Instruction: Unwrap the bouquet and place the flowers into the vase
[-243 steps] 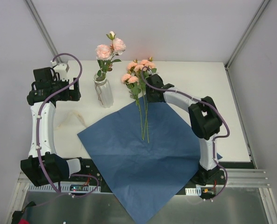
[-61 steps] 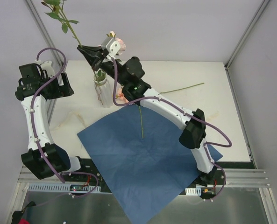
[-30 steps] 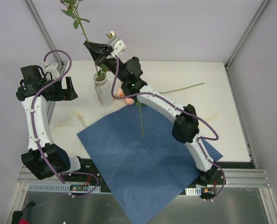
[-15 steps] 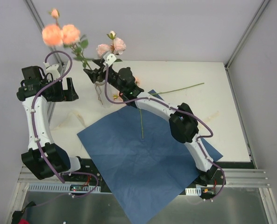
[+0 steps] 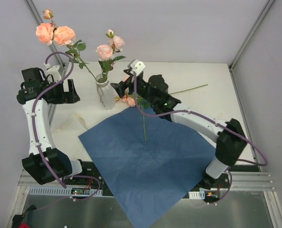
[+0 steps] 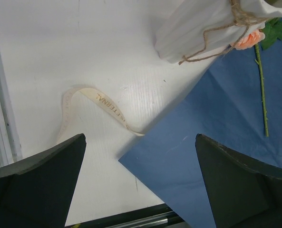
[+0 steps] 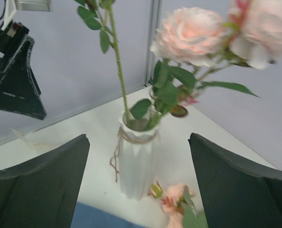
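Right hand (image 5: 119, 88) hangs just right of the vase (image 5: 105, 94), fingers spread wide, gripping nothing. 2 sprigs of flowers (image 5: 105, 51) stand in the vase. 2 rose stems lie right of it on the blue paper (image 5: 145, 161) and white worktop, one bloom perhaps touching its base. Left hand (image 5: 72, 90), left of the vase, is spread too.

A white worktop (image 5: 212, 76) sits inside pale grey walls (image 5: 179, 23). Thin metal posts (image 5: 247, 40) stand in the back corners. The light is even.
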